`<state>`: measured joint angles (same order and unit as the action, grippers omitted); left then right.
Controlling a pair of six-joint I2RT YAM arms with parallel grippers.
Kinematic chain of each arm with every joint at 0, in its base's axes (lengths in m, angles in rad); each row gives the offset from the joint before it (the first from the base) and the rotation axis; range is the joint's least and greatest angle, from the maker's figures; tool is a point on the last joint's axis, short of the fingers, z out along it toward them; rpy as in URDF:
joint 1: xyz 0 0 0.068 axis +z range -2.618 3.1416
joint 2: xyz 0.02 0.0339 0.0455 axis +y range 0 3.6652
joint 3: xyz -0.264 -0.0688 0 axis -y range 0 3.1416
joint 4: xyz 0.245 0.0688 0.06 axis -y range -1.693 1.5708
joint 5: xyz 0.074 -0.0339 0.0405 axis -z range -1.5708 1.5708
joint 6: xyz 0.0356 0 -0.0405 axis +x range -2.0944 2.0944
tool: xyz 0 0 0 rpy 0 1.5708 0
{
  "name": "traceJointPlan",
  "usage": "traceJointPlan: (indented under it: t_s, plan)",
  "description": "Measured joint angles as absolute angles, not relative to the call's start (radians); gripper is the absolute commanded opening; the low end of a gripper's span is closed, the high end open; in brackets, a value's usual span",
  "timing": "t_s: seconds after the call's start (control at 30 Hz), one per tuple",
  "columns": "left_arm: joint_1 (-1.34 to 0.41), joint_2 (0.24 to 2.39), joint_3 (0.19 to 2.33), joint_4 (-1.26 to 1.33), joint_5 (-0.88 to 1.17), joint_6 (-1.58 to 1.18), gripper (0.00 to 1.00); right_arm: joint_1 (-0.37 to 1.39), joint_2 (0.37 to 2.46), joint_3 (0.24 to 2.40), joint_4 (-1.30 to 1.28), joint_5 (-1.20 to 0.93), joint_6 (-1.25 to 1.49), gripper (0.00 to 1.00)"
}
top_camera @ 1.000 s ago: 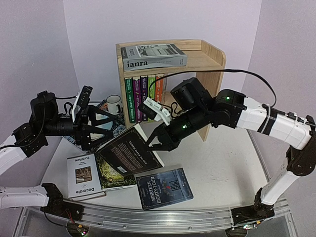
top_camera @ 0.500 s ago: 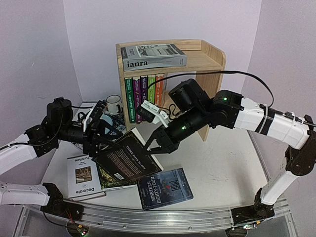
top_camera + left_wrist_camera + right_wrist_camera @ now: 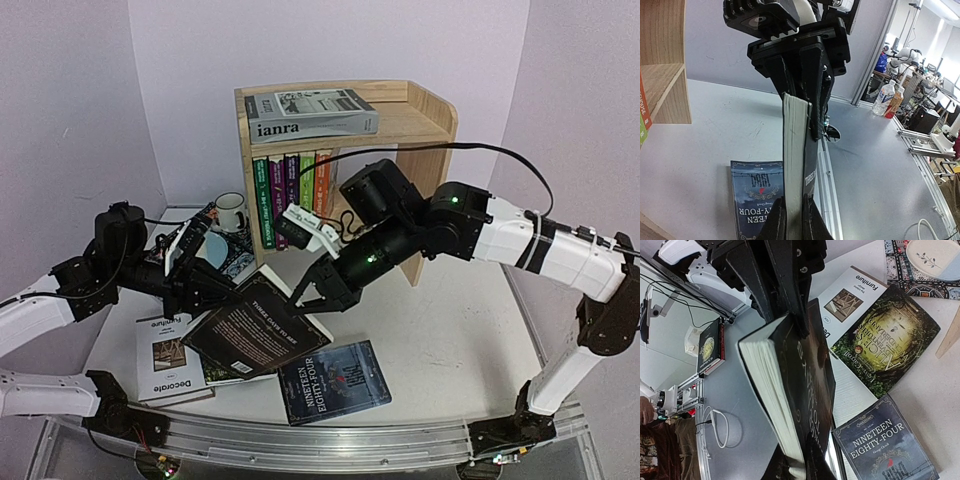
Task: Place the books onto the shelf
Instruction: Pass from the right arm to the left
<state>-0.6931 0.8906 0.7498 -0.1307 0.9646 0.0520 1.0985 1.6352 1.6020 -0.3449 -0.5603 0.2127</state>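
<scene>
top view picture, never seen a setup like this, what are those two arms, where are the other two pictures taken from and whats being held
Those are two robot arms bolted at the near edge of a table, each ending in a two-finger gripper. The top view looks down from above and behind them; the other two pictures come from small cameras on each wrist. The left gripper and right gripper both pinch one dark book, holding it up from opposite ends. Under and beside it lie a white Decorate book, a green book and Nineteen Eighty-Four. Behind stands a pine shelf with a grey book on top and a row of thin books below.
</scene>
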Motion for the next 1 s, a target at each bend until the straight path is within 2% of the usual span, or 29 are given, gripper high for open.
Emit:
traceJointPlan:
  t_s: [0.07, 0.13, 0.2, 0.23, 0.27, 0.47, 0.53, 0.57, 0.63, 0.67, 0.8, 0.87, 0.93, 1.0]
  plan:
    - [-0.693, 0.891, 0.75, -0.129, 0.973, 0.051, 0.62, 1.098, 1.636, 1.602, -0.34, -0.565, 0.211, 0.0]
    - [-0.694, 0.891, 0.75, -0.129, 0.989, 0.047, 0.69, 1.098, 1.641, 1.602, -0.327, -0.572, 0.21, 0.0]
    - [-0.695, 0.891, 0.75, -0.129, 1.003, 0.04, 0.7, 1.098, 1.646, 1.602, -0.312, -0.577, 0.21, 0.0]
    - [-0.695, 0.891, 0.75, -0.129, 1.007, 0.037, 0.68, 1.098, 1.65, 1.602, -0.306, -0.578, 0.21, 0.0]
    - [-0.695, 0.891, 0.75, -0.129, 1.011, 0.034, 0.6, 1.098, 1.653, 1.602, -0.302, -0.581, 0.21, 0.0]
    - [-0.694, 0.899, 0.749, -0.121, 1.015, 0.024, 0.07, 1.1, 1.659, 1.602, -0.295, -0.602, 0.21, 0.0]
    - [-0.694, 0.915, 0.749, -0.113, 1.02, 0.021, 0.0, 1.102, 1.659, 1.602, -0.297, -0.61, 0.21, 0.01]
    - [-0.694, 0.923, 0.749, -0.111, 1.026, 0.024, 0.0, 1.102, 1.659, 1.602, -0.302, -0.609, 0.21, 0.07]
    - [-0.694, 0.933, 0.749, -0.108, 1.028, 0.023, 0.0, 1.1, 1.661, 1.602, -0.31, -0.605, 0.209, 0.29]
    - [-0.694, 0.936, 0.749, -0.105, 1.027, 0.023, 0.0, 1.1, 1.662, 1.602, -0.311, -0.6, 0.211, 0.33]
    - [-0.698, 0.945, 0.749, -0.114, 1.008, -0.001, 0.0, 1.099, 1.663, 1.602, -0.251, -0.568, 0.207, 0.65]
    - [-0.698, 0.947, 0.749, -0.115, 0.983, -0.021, 0.0, 1.098, 1.662, 1.598, -0.231, -0.549, 0.203, 0.75]
    - [-0.699, 0.947, 0.749, -0.112, 0.956, -0.035, 0.0, 1.098, 1.655, 1.578, -0.209, -0.515, 0.195, 0.78]
    - [-0.699, 0.946, 0.749, -0.105, 0.924, -0.054, 0.0, 1.098, 1.637, 1.542, -0.188, -0.477, 0.199, 0.85]
